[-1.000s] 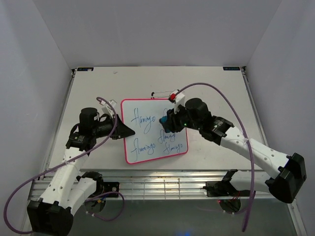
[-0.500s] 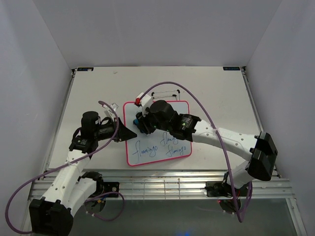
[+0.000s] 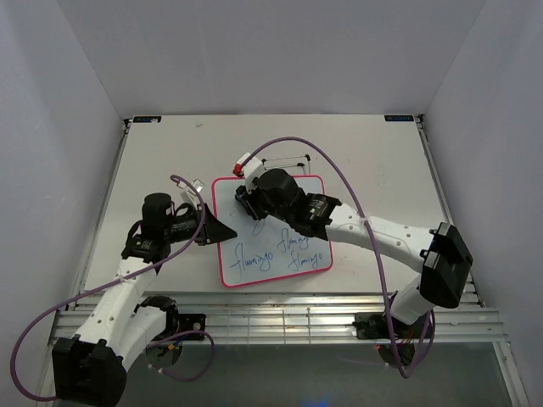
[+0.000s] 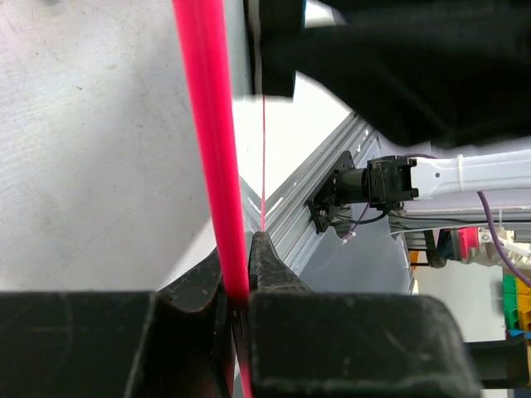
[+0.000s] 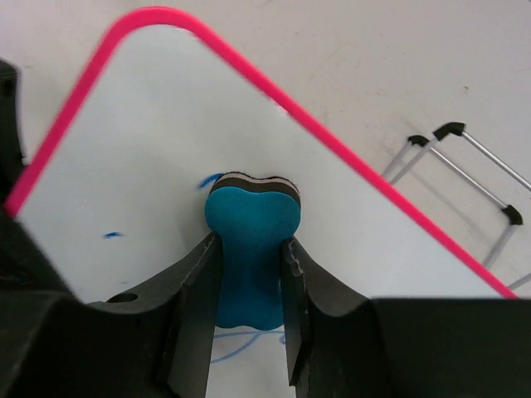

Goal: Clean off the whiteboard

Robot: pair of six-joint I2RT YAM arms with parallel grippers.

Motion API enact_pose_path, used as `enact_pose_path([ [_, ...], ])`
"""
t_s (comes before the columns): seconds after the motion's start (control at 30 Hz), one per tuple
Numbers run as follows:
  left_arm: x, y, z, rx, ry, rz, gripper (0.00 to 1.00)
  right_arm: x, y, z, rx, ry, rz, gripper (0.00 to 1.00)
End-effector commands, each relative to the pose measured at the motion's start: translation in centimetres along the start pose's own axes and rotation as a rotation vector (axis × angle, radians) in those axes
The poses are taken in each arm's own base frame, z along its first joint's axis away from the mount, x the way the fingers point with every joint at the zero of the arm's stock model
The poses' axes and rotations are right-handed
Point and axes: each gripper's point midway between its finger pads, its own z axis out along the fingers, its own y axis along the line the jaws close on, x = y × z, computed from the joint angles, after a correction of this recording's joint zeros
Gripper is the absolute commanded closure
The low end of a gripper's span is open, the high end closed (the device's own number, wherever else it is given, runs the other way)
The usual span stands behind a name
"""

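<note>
The whiteboard (image 3: 233, 197), white with a pink-red frame, is held up at a tilt mid-table. Blue handwriting (image 3: 254, 257) stays on its lower half; the upper part is nearly wiped, with small blue traces (image 5: 114, 235). My left gripper (image 3: 222, 231) is shut on the board's left frame edge (image 4: 209, 166). My right gripper (image 3: 248, 200) is shut on the blue bone-shaped eraser (image 5: 250, 240) and presses it on the board's upper left area, near the top edge (image 5: 332, 141).
A thin silver metal stand (image 3: 282, 161) lies just behind the board, also in the right wrist view (image 5: 473, 178). A metal rail (image 3: 280, 307) runs along the table's near edge. Purple cables (image 3: 339, 174) arc over both arms.
My right gripper has swept the eraser leftward across the board's top row, wiping out the upper handwriting. The left gripper keeps its grip on the board's edge; the board shifted slightly.
</note>
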Motion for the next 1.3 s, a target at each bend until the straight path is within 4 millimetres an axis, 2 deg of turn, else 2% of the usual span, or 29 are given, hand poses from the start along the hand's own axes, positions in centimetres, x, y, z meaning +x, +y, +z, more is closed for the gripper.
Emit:
enact_pose_path([
  [0.0,-0.2,-0.9,0.1,0.057,-0.007,0.140,1.00,1.8,-5.7,0.9,0.108,0.031,0.001,0.69],
  [0.07,-0.1,-0.9,0.1,0.058,-0.004,0.139,1.00,1.6,-6.2,1.0,0.105,0.029,0.005,0.69],
  [0.13,-0.1,-0.9,0.1,0.058,-0.003,0.138,1.00,1.4,-5.1,1.2,0.046,0.037,0.001,0.70],
  [0.23,0.0,-1.0,0.2,0.065,0.000,0.142,1.00,0.0,-1.7,1.5,-0.038,0.004,-0.024,0.71],
  [0.27,0.0,-1.0,0.2,0.065,0.000,0.144,1.00,0.3,-0.5,1.9,-0.059,0.014,-0.038,0.71],
  [0.3,-0.1,-1.0,0.1,0.064,-0.005,0.147,1.00,-0.6,1.7,1.7,-0.102,-0.005,-0.056,0.71],
  [0.37,-0.1,-1.0,0.1,0.064,-0.008,0.150,1.00,-0.6,3.9,2.0,-0.138,0.005,-0.076,0.71],
  [0.4,-0.1,-1.0,0.1,0.063,-0.008,0.148,1.00,-1.3,5.7,1.8,-0.163,-0.010,-0.091,0.71],
  [0.47,-0.1,-1.0,0.1,0.064,-0.007,0.148,1.00,-1.5,7.9,1.8,-0.201,-0.013,-0.108,0.71],
  [0.5,-0.1,-1.0,0.1,0.063,-0.008,0.148,1.00,-1.9,8.3,1.8,-0.208,-0.020,-0.110,0.71],
  [0.57,0.0,-1.1,0.0,0.068,-0.006,0.152,1.00,-1.4,8.2,2.3,-0.194,0.004,-0.118,0.71],
  [0.67,0.1,-1.1,0.0,0.068,-0.008,0.154,1.00,-0.7,6.1,2.9,-0.129,0.034,-0.122,0.71],
  [0.77,0.0,-1.3,-0.1,0.072,-0.016,0.165,1.00,0.5,1.7,3.0,-0.056,0.074,-0.068,0.72],
  [0.87,0.0,-1.3,-0.1,0.071,-0.017,0.164,1.00,1.7,-0.6,2.4,-0.002,0.105,-0.044,0.72],
  [0.93,-0.1,-1.2,-0.1,0.065,-0.019,0.160,1.00,2.1,-0.2,1.9,-0.031,0.108,-0.044,0.73],
  [1.03,-0.3,-1.1,0.0,0.053,-0.029,0.165,1.00,3.4,2.2,1.1,-0.116,0.096,-0.047,0.74],
  [1.07,-0.3,-1.1,0.0,0.052,-0.028,0.164,1.00,4.8,3.5,0.6,-0.144,0.113,-0.052,0.74],
  [1.1,-0.3,-1.1,0.0,0.053,-0.029,0.165,1.00,5.3,4.4,0.3,-0.176,0.113,-0.049,0.74],
  [1.17,-0.4,-1.1,-0.1,0.051,-0.033,0.167,1.00,5.4,6.2,-0.3,-0.221,0.082,-0.057,0.75],
  [1.2,-0.3,-1.1,-0.1,0.051,-0.032,0.166,1.00,6.7,6.6,-0.5,-0.226,0.105,-0.027,0.75],
  [1.27,-0.3,-1.1,-0.1,0.053,-0.029,0.165,1.00,7.9,6.3,-0.9,-0.208,0.112,-0.011,0.75],
])
